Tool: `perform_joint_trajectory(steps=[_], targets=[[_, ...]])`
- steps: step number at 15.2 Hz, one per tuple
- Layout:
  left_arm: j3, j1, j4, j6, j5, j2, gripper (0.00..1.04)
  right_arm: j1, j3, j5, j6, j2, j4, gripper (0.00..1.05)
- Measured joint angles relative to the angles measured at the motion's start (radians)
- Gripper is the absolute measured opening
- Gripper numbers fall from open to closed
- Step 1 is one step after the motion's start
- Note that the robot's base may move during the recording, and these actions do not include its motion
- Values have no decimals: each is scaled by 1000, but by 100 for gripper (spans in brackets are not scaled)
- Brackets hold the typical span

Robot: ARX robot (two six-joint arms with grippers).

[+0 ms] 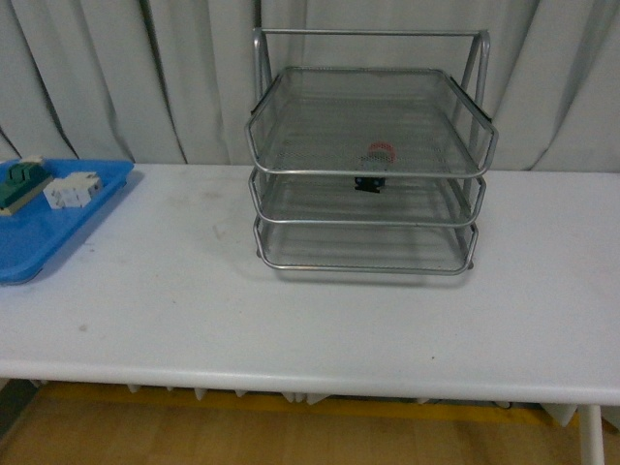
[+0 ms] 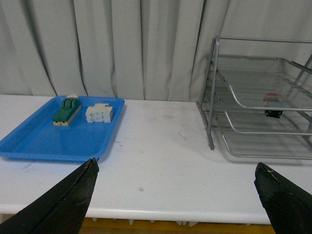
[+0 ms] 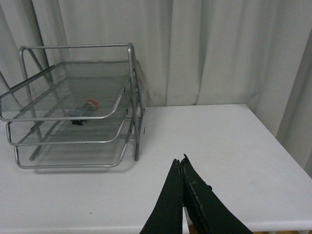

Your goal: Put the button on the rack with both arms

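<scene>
No readable brand, label or writing shows on any item; the button (image 1: 378, 165) sits inside the rack (image 1: 368, 170), seen through the top tray's mesh and apparently resting on the middle tray near its front edge, lying on its side, red cap toward the back. The rack stands on a white table (image 1: 291, 300) in front of pale grey pleated curtains (image 1: 116, 68), with a blue tray (image 1: 39, 232) at the table's left end holding a green-and-beige block (image 1: 19, 184) and a white block (image 1: 74, 190) side by side. The left gripper (image 2: 180, 195) is spread wide and holds nothing, and the right gripper (image 3: 181, 195) has its fingers pressed together, also holding nothing, both above the table and well apart from the rack.
</scene>
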Motion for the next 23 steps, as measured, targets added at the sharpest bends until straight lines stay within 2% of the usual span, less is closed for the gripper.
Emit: perform_joint_trajectory(steps=[9, 11, 17, 18, 20, 21, 22, 23], targets=[[0, 0, 0, 0, 0, 0, 98, 0, -53, -2, 0, -177, -116, 2], [0, 0, 0, 0, -1, 0, 98, 0, -52, -2, 0, -328, -302, 2], [0, 0, 0, 0, 0, 0, 98, 0, -52, -2, 0, -350, -297, 2], [0, 0, 0, 0, 0, 0, 98, 0, -52, -3, -2, -350, -297, 9], [0, 0, 0, 0, 0, 0, 98, 0, -52, -2, -2, -350, -297, 36], [0, 0, 0, 0, 0, 0, 98, 0, -52, -3, -2, -350, -297, 66], [0, 0, 0, 0, 0, 0, 98, 0, -52, -3, -1, -350, -297, 100], [0, 0, 0, 0, 0, 0, 98, 0, -52, -3, -1, -350, -297, 98]])
